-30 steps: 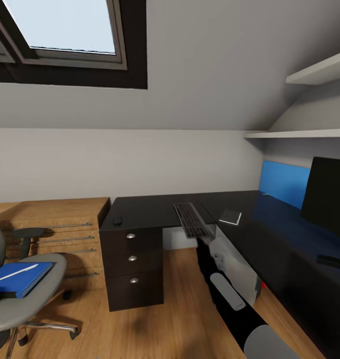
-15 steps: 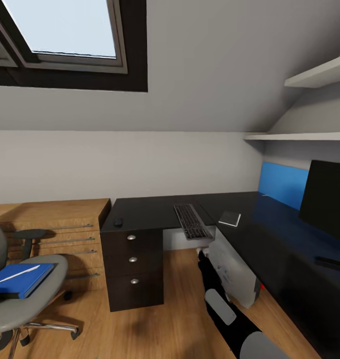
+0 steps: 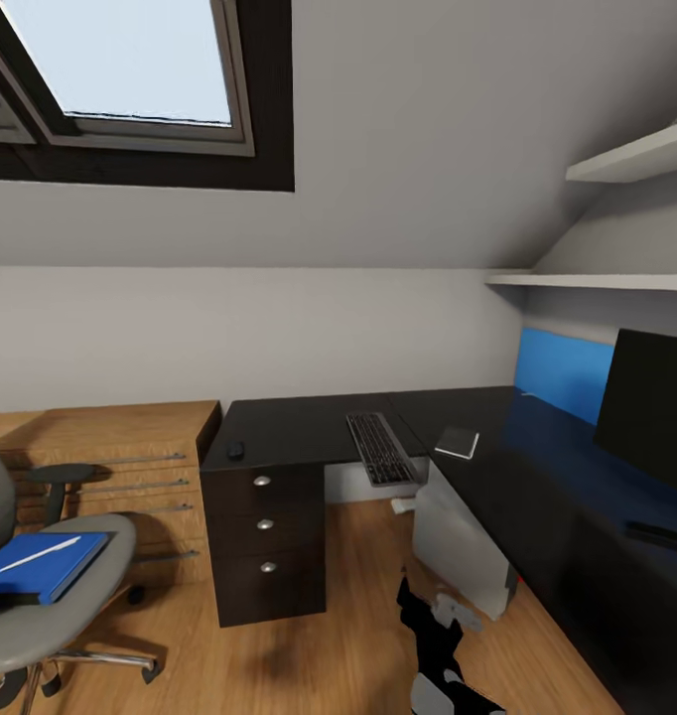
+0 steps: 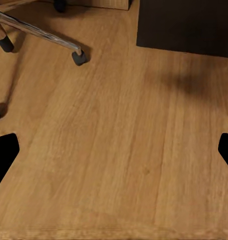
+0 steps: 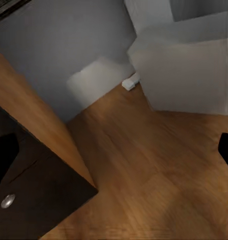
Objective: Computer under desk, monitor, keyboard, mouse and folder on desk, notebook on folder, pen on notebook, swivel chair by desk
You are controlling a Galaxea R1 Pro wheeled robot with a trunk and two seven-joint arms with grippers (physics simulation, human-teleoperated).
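Blue folder (image 3: 43, 568) with the pen (image 3: 39, 554) on top lies on the swivel chair (image 3: 51, 606) at left; keyboard (image 3: 380, 448), mouse (image 3: 236, 450) and notebook (image 3: 458, 443) sit on the desk (image 3: 299, 427). Both end effectors, left (image 4: 114, 150) and right (image 5: 116, 155), are spread wide over the wooden floor (image 4: 119, 150).

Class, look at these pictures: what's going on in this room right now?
A robot faces a black desk in a bedroom, holding nothing. Its right end effector hangs low above the floor near the computer, which sits tilted under the desk. The keyboard, mouse, notebook and monitor are on the desk. The blue folder, with the pen on top, lies on the chair. Both end effectors look open.
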